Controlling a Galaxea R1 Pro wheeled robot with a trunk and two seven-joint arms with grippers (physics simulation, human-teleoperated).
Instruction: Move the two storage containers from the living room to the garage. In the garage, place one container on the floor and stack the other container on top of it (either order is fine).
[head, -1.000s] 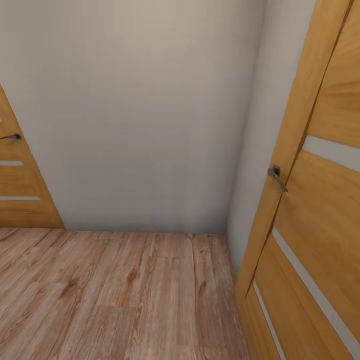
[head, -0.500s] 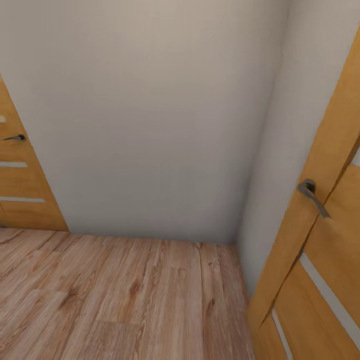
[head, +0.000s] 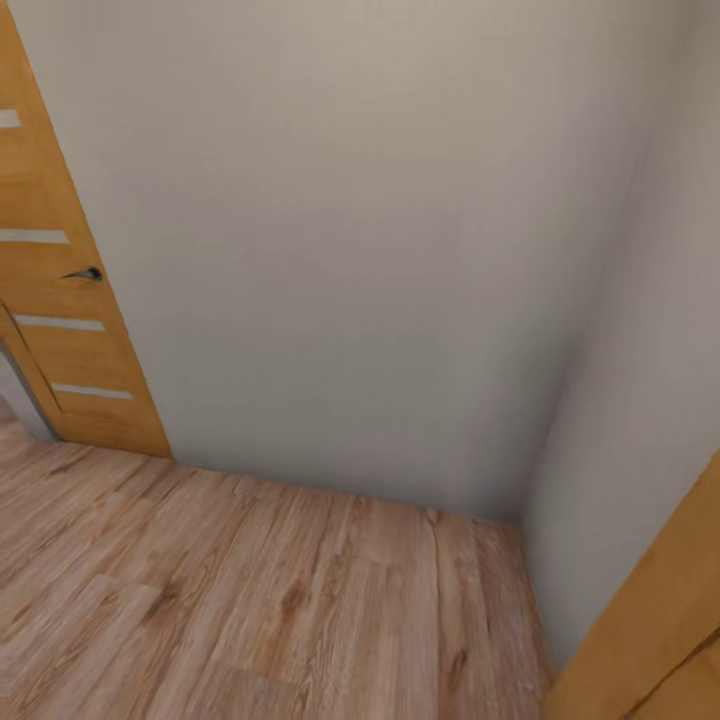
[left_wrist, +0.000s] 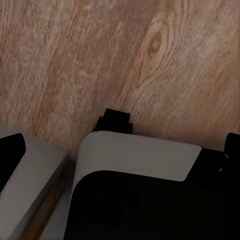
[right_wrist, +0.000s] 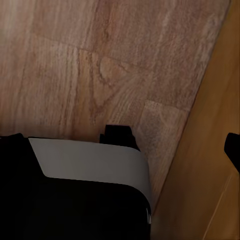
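Fingers' spread cannot be told; hemmed by the wall (head: 350, 250), the base could clip the door (head: 660, 620) at five o'clock.

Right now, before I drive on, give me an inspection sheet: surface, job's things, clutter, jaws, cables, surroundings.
Surface: light wood-plank floor, bare where seen.
Job's things: nothing seen.
Clutter: nothing seen.
Jaws: cannot tell; the wrist views show dark gripper parts above the planks, nothing between them.
Cables: nothing seen.
Surroundings: cream wall ahead meeting a side wall in a corner; wood-panelled door with dark lever handle at left; edge of another wooden door close at right, also beside the right arm's camera.
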